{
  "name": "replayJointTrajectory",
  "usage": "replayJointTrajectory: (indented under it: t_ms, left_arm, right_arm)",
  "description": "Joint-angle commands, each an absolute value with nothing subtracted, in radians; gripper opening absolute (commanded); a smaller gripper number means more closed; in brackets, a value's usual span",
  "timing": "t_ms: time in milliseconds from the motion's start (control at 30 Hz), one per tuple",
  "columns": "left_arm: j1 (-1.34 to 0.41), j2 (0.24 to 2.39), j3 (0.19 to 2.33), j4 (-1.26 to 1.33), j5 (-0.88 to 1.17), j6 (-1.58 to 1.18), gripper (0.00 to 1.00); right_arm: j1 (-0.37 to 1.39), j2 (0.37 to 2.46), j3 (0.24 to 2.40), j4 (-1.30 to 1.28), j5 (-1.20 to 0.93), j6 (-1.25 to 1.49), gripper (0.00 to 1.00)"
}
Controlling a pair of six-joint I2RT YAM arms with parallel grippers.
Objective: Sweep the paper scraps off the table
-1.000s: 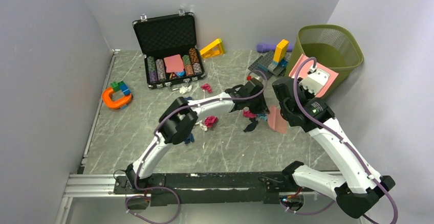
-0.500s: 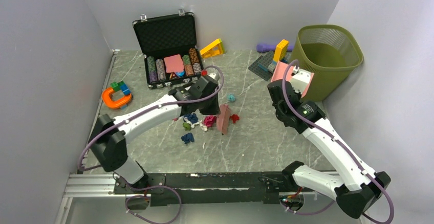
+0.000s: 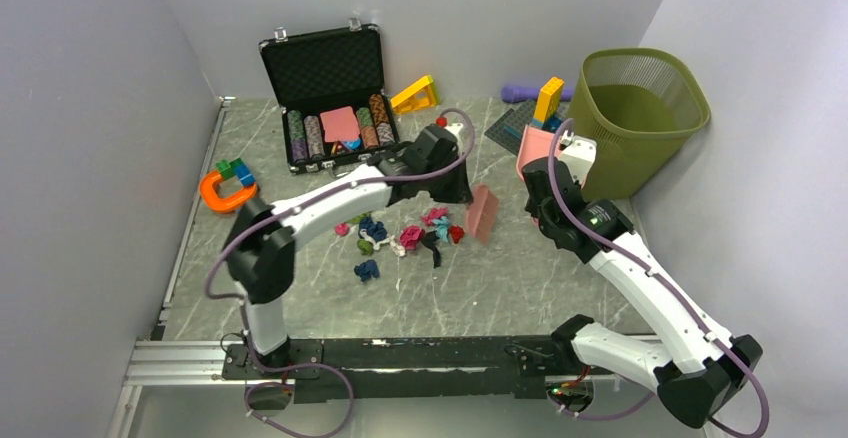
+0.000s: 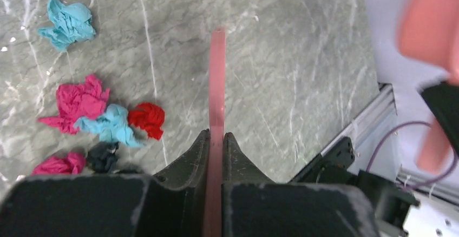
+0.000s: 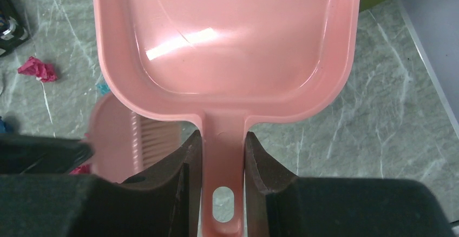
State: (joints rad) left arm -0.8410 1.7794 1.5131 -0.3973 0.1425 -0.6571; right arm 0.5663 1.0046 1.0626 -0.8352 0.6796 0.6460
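Several paper scraps (image 3: 400, 235) in magenta, teal, navy, red and black lie clustered on the table (image 3: 500, 278), left of centre. My left gripper (image 3: 462, 193) is shut on a flat pink brush (image 3: 482, 213), which stands just right of the scraps. In the left wrist view the brush (image 4: 217, 85) is edge-on between the fingers of the left gripper (image 4: 216, 135), with red (image 4: 147, 119), teal (image 4: 111, 126) and magenta (image 4: 78, 101) scraps to its left. My right gripper (image 3: 545, 173) is shut on the handle of a pink dustpan (image 5: 227, 42), held near the bin; its fingers close round the handle at the right gripper (image 5: 223, 137).
An open black case (image 3: 325, 88) of poker chips stands at the back. A green mesh bin (image 3: 645, 108) is at the back right. Toy blocks on a grey baseplate (image 3: 530, 118), a yellow wedge (image 3: 415, 93) and an orange U-shaped toy (image 3: 225, 193) lie around the edges.
The left arm swept the brush from right to left, pushing scraps leftward, then moved it partly back right. The right gripper carried the dustpan left, away from the bin.
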Motion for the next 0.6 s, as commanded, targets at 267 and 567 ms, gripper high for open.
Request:
replayJointTrajectory:
  t_ms: [267,567]
  left_arm:
    - [-0.817,1.858,1.679,-0.959,-0.250,-0.730,0.00]
    - [-0.774,1.499,1.542,-0.894,-0.186,-0.550,0.00]
  right_arm:
    - [0.566,1.039,1.026,-0.790,0.645,0.646,0.00]
    - [0.566,1.091,0.939,-0.690,0.391,0.527,0.00]
